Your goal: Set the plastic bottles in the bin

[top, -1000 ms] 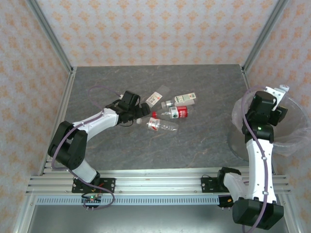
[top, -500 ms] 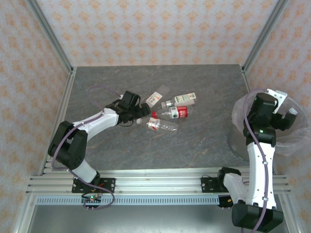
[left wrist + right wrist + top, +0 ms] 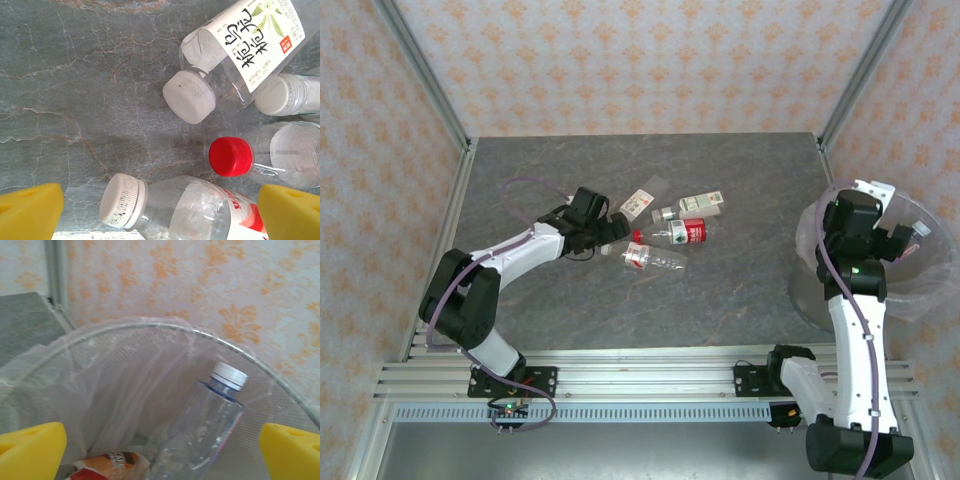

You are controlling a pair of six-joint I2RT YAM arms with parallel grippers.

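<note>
Ahead of right hand (image 3: pixel 160 450), bottle (image 3: pixel 202 425) inside bin (image 3: pixel 125 326)

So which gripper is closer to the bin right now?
Right. The right gripper hangs open directly over the bin, with a clear bottle within its rim. The left gripper is far across the table, open beside the loose bottles.

A grey, veined stone-look table (image 3: pixel 750 270) is enclosed at its back and sides by cream walls (image 3: pixel 640 60) with orange motifs, aluminium posts (image 3: pixel 423 70) at its far corners, a slotted rail (image 3: pixel 640 385) along its near edge.
</note>
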